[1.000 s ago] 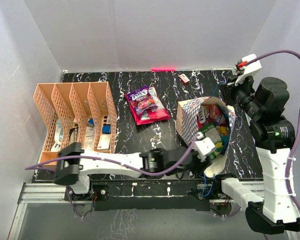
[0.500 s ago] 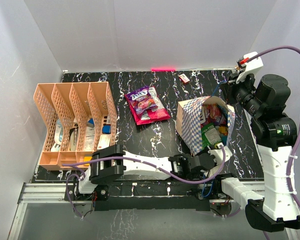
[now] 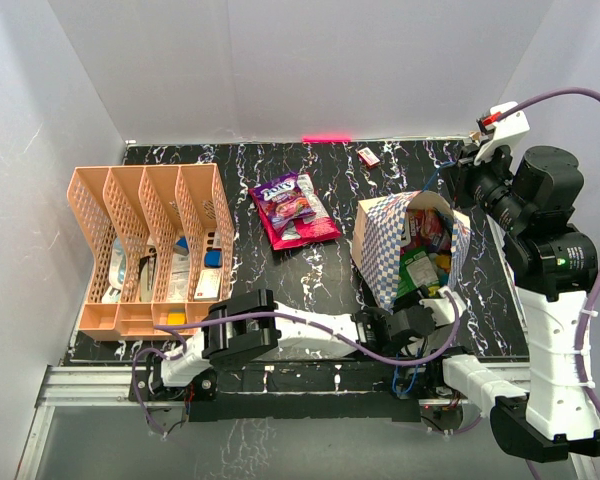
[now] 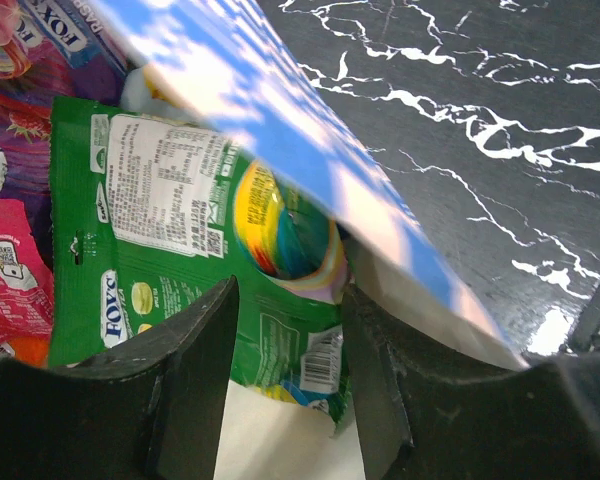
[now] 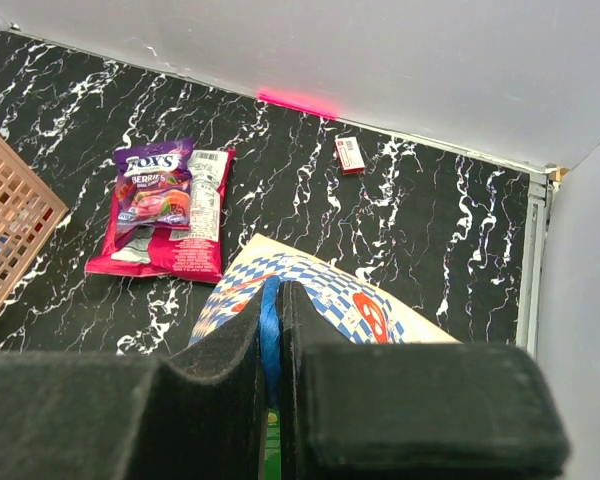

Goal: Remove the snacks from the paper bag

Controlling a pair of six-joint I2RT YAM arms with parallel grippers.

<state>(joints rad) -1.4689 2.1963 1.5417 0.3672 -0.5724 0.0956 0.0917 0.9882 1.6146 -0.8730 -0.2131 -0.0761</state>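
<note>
Green glossy snack packet (image 4: 160, 240) | likely light, slippery: pinch near edge | left gripper (image 4: 285, 310) spread | right gripper (image 5: 271, 335) clamps blue cord handle (image 5: 269, 298)

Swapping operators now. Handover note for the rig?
Left claw: open at the paper bag mouth, green packet in front of the gap, not gripped.
Right claw: shut on the bag's blue cord handle.
Done: purple packet and red packet under it lie on the table, left of the bag.
Left: the green packet and other packets, red and pink among them, inside the bag.
</note>
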